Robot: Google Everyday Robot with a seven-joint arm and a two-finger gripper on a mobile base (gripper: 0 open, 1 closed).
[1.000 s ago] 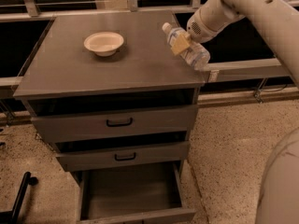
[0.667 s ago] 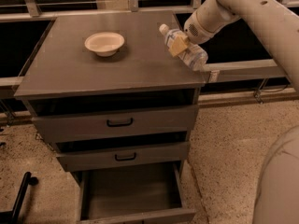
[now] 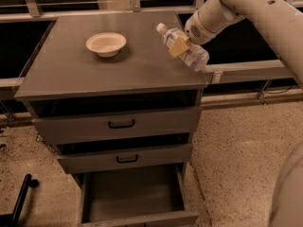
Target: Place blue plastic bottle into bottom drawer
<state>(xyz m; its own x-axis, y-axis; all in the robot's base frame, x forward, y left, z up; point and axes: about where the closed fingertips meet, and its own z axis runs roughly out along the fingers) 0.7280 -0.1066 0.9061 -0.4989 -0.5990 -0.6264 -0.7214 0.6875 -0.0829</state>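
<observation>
One bowl [image 3: 106, 43]: on cabinet [image 3: 71, 72] top, left-rear part; not part of the job, well apart from bottle.
Top drawers [image 3: 156, 122]: two w/ black handles in cabinet front; both seem slightly out, so their lips sit over the path down.
Bottom drawer [image 3: 132, 195]: lowest in cabinet, pulled out, nothing seen inside; ready to receive, drop-off not yet done.
Blue plastic bottle [image 3: 191, 58]: over cabinet's right edge, tilted, cap up-left, base past the edge; looks lifted off the top.
Gripper [image 3: 179, 46]: by middle of cabinet's right edge, fingers clamped on bottle mid-body.
Progress: grasp done; carry down + release left.
Room: open floor [image 3: 236, 150] right & front of cabinet; rail [image 3: 246, 71] just right of cabinet top; must clear top's front edge & drawer lips.
</observation>
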